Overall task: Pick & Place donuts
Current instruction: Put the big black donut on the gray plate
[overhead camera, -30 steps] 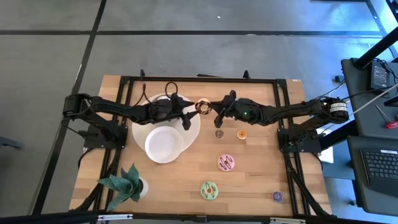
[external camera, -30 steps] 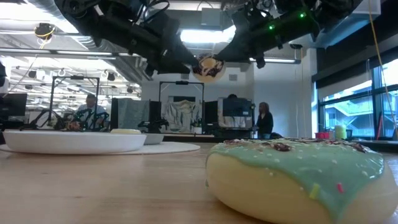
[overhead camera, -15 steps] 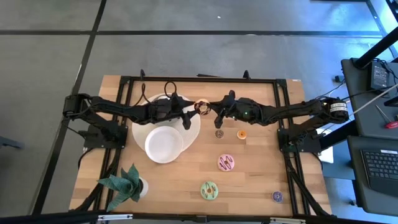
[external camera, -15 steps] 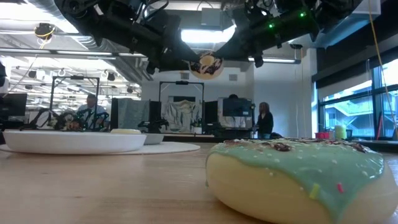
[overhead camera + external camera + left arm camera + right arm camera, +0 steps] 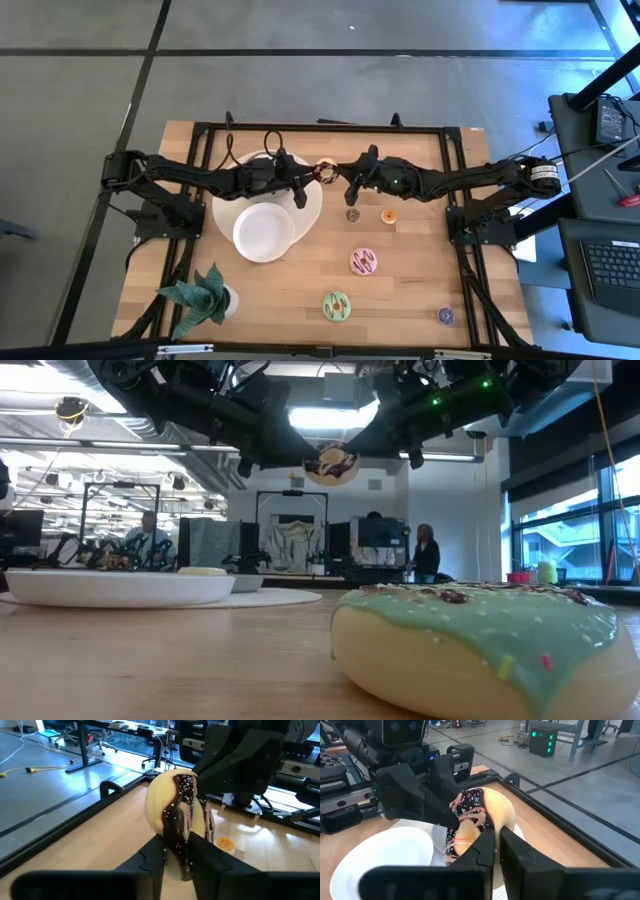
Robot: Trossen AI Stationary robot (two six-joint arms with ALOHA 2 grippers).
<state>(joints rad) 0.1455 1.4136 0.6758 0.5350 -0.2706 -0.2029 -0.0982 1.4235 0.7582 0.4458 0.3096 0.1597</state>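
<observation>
A cream donut with chocolate icing and sprinkles (image 5: 324, 172) hangs in the air over the table's far middle, between my two grippers. It also shows in the low view (image 5: 333, 464). My left gripper (image 5: 311, 176) reaches in from the table's left and is shut on the donut (image 5: 175, 805). My right gripper (image 5: 340, 178) reaches in from the right and is shut on the same donut (image 5: 482, 810). My left gripper (image 5: 177, 849) pinches the donut's near rim (image 5: 176, 837) between its two fingers. The fingers come nearly level from the table's left. The donut stands on edge, clear of the table. My right gripper (image 5: 496, 837) pinches the opposite rim of the donut (image 5: 470, 832) between its two fingers, which stand almost together. The fingers come nearly level from the table's right. The donut stays lifted and on edge.
A large white plate (image 5: 305, 205) with a smaller white bowl (image 5: 263, 232) lies below the left arm. On the wood lie a small chocolate donut (image 5: 352, 214), an orange one (image 5: 388, 215), a pink one (image 5: 363, 262), a green one (image 5: 336, 306) and a purple one (image 5: 446, 316). A toy plant (image 5: 205, 298) stands near left.
My left gripper has shut on the donut, which my right gripper has held all along. Both arms have kept their places and the donut has stayed in the air between them.
</observation>
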